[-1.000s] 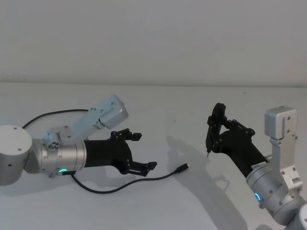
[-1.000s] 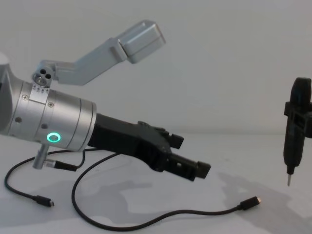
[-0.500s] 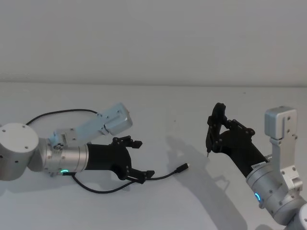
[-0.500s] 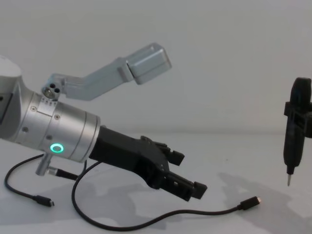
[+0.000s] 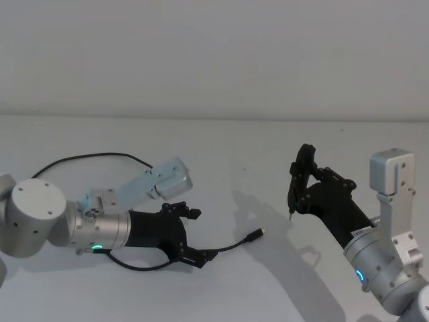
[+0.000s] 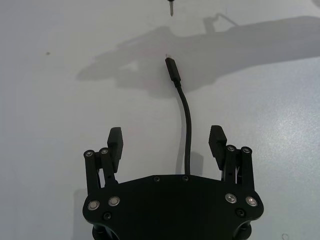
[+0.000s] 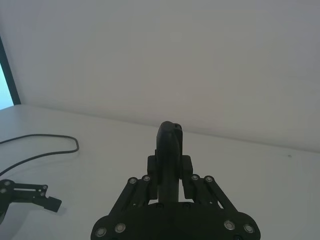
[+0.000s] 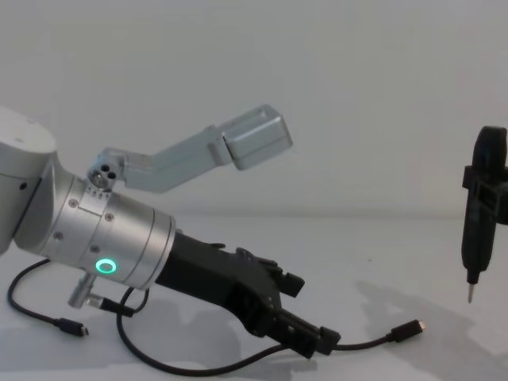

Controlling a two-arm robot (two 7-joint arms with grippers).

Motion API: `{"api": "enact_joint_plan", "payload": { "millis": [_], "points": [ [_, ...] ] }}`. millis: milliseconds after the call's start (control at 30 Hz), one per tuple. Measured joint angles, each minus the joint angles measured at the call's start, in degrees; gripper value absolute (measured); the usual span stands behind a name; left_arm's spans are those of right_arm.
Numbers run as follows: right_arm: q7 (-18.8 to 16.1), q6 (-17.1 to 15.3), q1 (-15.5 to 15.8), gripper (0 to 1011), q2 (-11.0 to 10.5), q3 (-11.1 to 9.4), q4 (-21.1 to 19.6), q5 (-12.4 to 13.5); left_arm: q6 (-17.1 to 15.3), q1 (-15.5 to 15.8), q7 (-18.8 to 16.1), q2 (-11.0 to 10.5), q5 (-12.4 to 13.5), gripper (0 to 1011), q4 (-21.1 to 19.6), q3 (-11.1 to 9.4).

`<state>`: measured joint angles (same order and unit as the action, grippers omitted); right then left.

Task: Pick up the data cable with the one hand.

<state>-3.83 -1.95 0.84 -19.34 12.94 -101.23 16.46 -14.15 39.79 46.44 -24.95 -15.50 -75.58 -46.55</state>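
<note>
The data cable [image 5: 231, 245] lies on the white table [image 5: 221, 144], one silvery-tipped plug [image 5: 255, 235] pointing right. My left gripper [image 5: 198, 236] is low over the table and open, one finger on each side of the cable. In the left wrist view the cable [image 6: 187, 125] runs out between the open fingers [image 6: 115, 142] to its plug [image 6: 172, 71]. The chest view shows the left gripper [image 8: 312, 312] tilted down, the near plug [image 8: 409, 329] ahead of it and the other plug [image 8: 71, 327] at the left. My right gripper [image 5: 312, 184] hangs above the table at the right, shut on a black pen-like tool [image 5: 299, 176].
The cable's far part [image 5: 87, 158] loops behind the left arm. The pen-like tool's metal tip [image 8: 470, 295] hangs a little above the table, right of the plug. The table ends at a plain wall [image 5: 214, 60] behind.
My left gripper has dropped toward the table and moved slightly right, so its open fingers now straddle the cable. The right arm and tool have not moved.
</note>
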Motion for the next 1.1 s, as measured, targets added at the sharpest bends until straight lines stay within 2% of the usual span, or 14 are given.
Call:
{"api": "enact_joint_plan", "payload": {
  "millis": [833,1067,1100],
  "points": [
    [0.0,0.0,0.0,275,0.0,0.0,0.0,0.0,-1.12,0.38,-0.42,0.85,0.25,1001,2.91,-0.96],
    [0.0,0.0,0.0,274,0.0,0.0,0.0,0.0,-1.31,0.4,-0.45,0.91,0.08,868,3.13,-1.01],
    [0.0,0.0,0.0,274,0.0,0.0,0.0,0.0,-1.32,0.4,-0.45,0.91,0.07,822,3.15,-1.01]
  ]
}}
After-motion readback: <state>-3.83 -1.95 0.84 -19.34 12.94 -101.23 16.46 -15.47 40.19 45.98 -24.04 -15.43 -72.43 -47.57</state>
